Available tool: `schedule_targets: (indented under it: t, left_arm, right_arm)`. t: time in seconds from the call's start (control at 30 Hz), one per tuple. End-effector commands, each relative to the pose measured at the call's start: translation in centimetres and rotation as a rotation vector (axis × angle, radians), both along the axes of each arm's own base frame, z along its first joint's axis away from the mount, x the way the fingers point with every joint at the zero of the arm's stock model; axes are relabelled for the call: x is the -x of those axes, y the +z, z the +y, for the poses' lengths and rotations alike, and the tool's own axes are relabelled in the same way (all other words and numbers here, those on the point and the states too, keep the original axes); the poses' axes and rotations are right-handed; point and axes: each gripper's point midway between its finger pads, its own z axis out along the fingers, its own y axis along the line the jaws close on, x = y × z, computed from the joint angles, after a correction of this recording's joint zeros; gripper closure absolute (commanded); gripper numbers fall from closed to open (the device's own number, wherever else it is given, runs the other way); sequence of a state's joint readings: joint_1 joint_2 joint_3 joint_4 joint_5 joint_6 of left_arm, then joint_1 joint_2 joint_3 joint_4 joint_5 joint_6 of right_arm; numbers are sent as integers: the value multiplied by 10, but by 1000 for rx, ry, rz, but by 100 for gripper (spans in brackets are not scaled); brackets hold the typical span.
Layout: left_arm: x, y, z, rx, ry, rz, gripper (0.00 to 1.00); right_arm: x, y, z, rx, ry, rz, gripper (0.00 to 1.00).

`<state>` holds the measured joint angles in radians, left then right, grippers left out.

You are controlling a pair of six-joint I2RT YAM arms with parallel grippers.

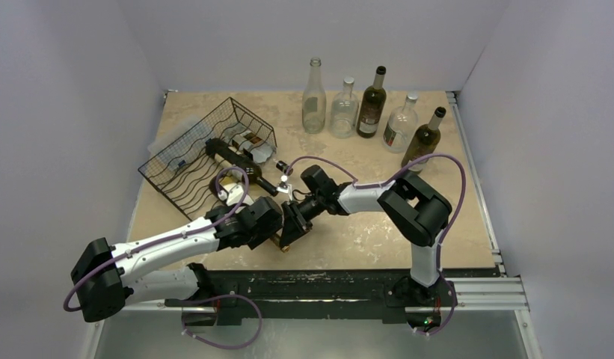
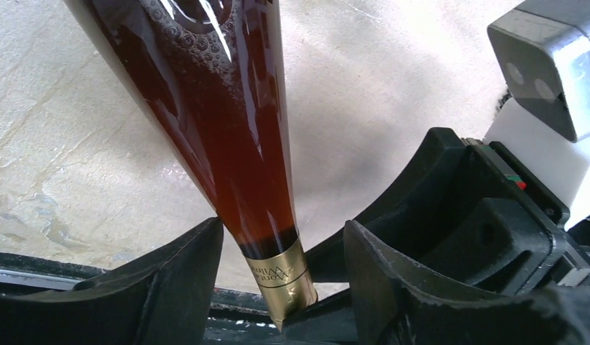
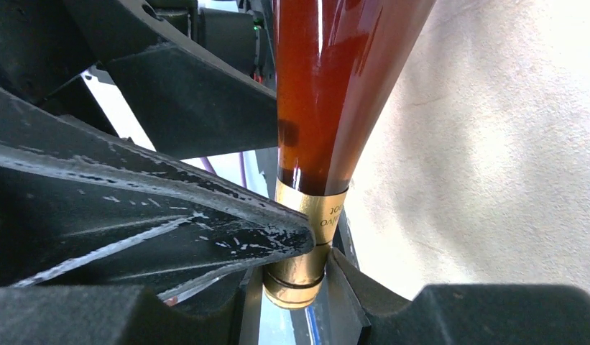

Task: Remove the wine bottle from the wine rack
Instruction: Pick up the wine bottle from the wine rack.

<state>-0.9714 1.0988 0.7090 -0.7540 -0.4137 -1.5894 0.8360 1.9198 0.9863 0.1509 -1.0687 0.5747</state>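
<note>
Right gripper [image 3: 317, 259]: clamped on gold foil cap [image 3: 310, 208] of wine bottle [image 2: 234, 129].
Left gripper [image 2: 281, 237]: jaws apart around the neck [image 2: 266, 208], no grip.
Bottle: off wine rack [image 1: 176, 157], over bare bench [image 2: 392, 108], between both grippers.
Axis: along both grippers' reach, cap innermost.
Glass: smooth, amber, tapering; probably slippery.

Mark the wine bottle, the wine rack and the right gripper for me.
wine bottle [image 2: 231, 129]: left wrist view, amber neck glass.
wine rack [image 1: 190, 187]: top external view, wavy wire shelf.
right gripper [image 3: 317, 255]: right wrist view, midway between fingertips.
</note>
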Motion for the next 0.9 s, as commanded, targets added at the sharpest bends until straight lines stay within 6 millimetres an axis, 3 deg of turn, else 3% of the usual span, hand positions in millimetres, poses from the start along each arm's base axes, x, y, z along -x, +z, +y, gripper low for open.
schedule_targets:
  t: [0.0, 0.23, 0.53, 0.87]
  left_arm:
    - [-20, 25, -13, 58, -1, -105, 37]
    - [-24, 15, -4, 29, 4, -90, 32]
    - [-29, -10, 8, -32, 33, -18, 32]
    - [-40, -22, 16, -73, 69, -2, 33]
  right_arm:
    - [-5, 29, 6, -103, 53, -84, 78]
    - [-6, 27, 1, -93, 59, -92, 80]
    - [-11, 24, -4, -83, 50, -91, 81]
    - [-8, 25, -5, -92, 65, -86, 81]
